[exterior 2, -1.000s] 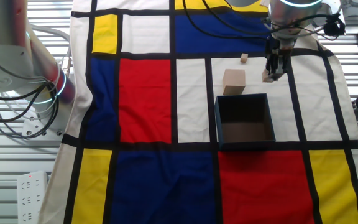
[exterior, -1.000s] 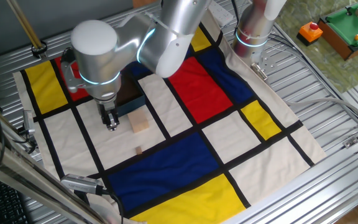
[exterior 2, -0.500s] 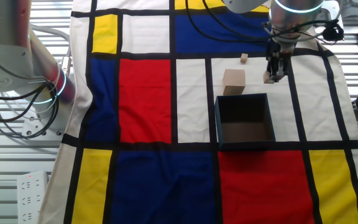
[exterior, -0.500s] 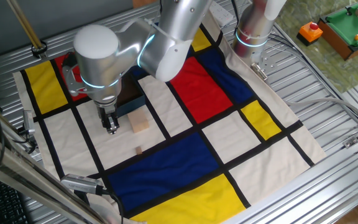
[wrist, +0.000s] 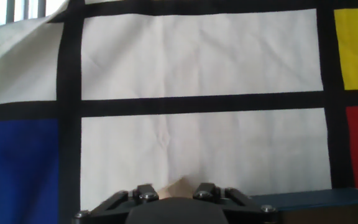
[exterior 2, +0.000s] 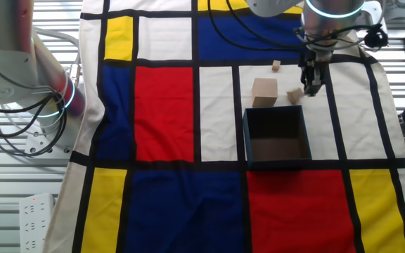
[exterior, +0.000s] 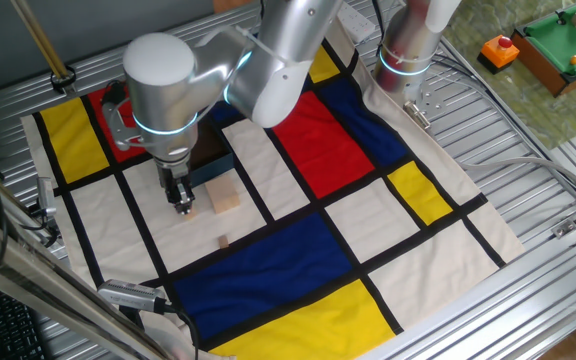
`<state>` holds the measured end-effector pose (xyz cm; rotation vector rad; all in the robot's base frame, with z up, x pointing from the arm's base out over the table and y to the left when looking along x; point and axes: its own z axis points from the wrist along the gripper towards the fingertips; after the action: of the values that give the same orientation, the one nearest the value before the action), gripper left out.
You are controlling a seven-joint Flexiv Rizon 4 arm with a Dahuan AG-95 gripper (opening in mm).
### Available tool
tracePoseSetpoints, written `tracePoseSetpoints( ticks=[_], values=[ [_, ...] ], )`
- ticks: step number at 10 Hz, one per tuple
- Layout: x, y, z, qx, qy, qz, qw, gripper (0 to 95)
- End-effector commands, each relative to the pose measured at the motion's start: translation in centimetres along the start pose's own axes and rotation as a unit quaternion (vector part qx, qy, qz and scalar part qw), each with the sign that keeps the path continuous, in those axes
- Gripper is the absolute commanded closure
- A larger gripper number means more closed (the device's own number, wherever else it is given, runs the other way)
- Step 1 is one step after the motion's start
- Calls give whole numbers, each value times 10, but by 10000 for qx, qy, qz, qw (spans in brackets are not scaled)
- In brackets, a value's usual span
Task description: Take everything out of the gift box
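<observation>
The gripper [exterior 2: 310,87] hangs low over a white square of the checked cloth [exterior 2: 167,98], just past the box's far right corner in the other fixed view. A small tan block [exterior 2: 294,95] sits at about 8 o'clock from the jaws there, right beside them. It looks tilted. In the hand view a pale wooden tip [wrist: 178,185] pokes up between the two jaws, which stand close together with only a small gap. I cannot tell for sure if they pinch the block or just touch it.

The gift box [exterior 2: 275,137] rests on the cloth with its open top up. Its walls are blue-grey and its inside is dark brown. The inside looks bare in the other fixed view. In one fixed view the big silver arm [exterior: 168,75] hides most of the box [exterior: 211,172], and only a blue-grey wall and part of the dark brown inside show.

The pale cube [exterior 2: 264,92] stands on the white square at about 12 o'clock from the box, just beside its far wall. In one fixed view the cube [exterior: 224,196] is at 3 o'clock from the gripper [exterior: 182,203], near it but apart.

A tiny brown block [exterior 2: 276,66] lies on the cloth at 12 o'clock from the cube, a little way off. In one fixed view it [exterior: 223,241] is at 6 o'clock from the cube.

The cloth covers a ribbed metal table [exterior: 528,130]. A green-topped toy table [exterior: 558,45] and an orange thing [exterior: 498,50] sit far off at the 2 o'clock corner of one fixed view
</observation>
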<state>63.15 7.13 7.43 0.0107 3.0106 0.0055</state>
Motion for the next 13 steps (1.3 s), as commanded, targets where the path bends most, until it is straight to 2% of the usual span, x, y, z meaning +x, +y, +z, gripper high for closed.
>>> tracePoseSetpoints(
  ticks=[1,4,5,8,13],
  values=[
    [1,0,-1,18,6,-3,10000,190],
    [1,-1,-1,103,63,-9,9999,190],
    [1,-1,-1,143,52,-11,9999,380],
    [1,-2,-1,202,25,54,9998,380],
    [1,-1,-3,200,-17,-94,9998,380]
  ],
)
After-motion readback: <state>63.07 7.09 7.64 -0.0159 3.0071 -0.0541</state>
